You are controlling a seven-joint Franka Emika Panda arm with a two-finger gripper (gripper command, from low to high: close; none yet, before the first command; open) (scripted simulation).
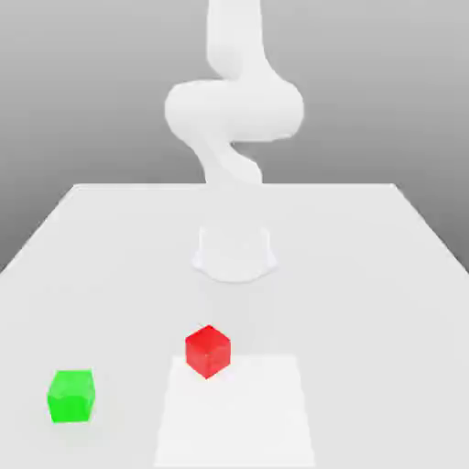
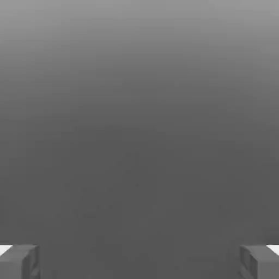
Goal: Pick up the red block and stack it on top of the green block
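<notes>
Table (image 1: 376, 302): a smooth, pale grey slab, plain and matte in look, filling the lower part of the exterior view; its sides converge towards a straight far edge.

Arm (image 1: 235, 110): glossy-looking white, without visible grain, built of rounded, tube-like segments. It enters at the top centre, swells into a broad horizontal bulge in the upper middle, then curves inward and narrows downward to the table's far edge. Its outline is faint where white meets pale grey.

Panel (image 1: 238, 417): a flat, brighter white four-sided area at the bottom centre, narrower at its far end, with straight edges.

Pale form (image 1: 234, 254): squarish above, with a curved lower rim, at the top of the lower half; its nature cannot be told.

Gripper (image 2: 139, 262): open, its two grey, angular fingers standing wide apart in the hand view.

Green block (image 1: 71, 397): a plain, bright green cube at the lower left, resting on the table, well apart from the red one.

Red block (image 1: 208, 352): a plain, saturated red cube, left of centre in the lower half, seen corner-on and overlapping the panel's upper left corner in the exterior view.
</notes>
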